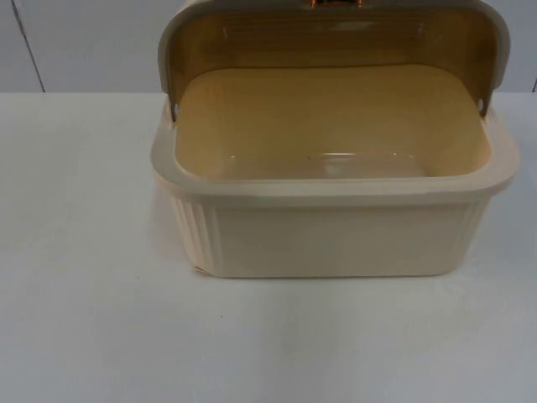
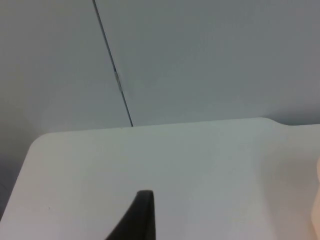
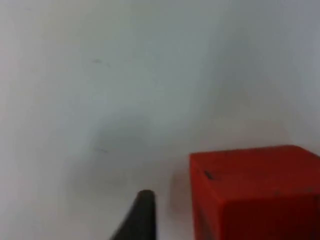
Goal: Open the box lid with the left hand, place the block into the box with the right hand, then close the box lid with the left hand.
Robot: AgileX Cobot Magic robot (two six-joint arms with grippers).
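White table top (image 1: pixel 92 319) runs back to a grey partition wall (image 1: pixel 84 42), whose dark vertical seam (image 2: pixel 112 70) shows in the left wrist view. On the table stands a cream box (image 1: pixel 331 235) with ribbed corners; its lid (image 1: pixel 336 34) is swung up and back on its hinges, and the yellowish inside of the box lies open. The left gripper's black fingertip (image 2: pixel 137 217) hangs over bare table near the table's rounded far corner, with a pale edge of the box off to one side; whether that gripper is wide or narrow cannot be told. The right gripper's fingertip (image 3: pixel 140 217) hovers just beside a red block (image 3: pixel 255 192) resting on the table; its spread cannot be told either.
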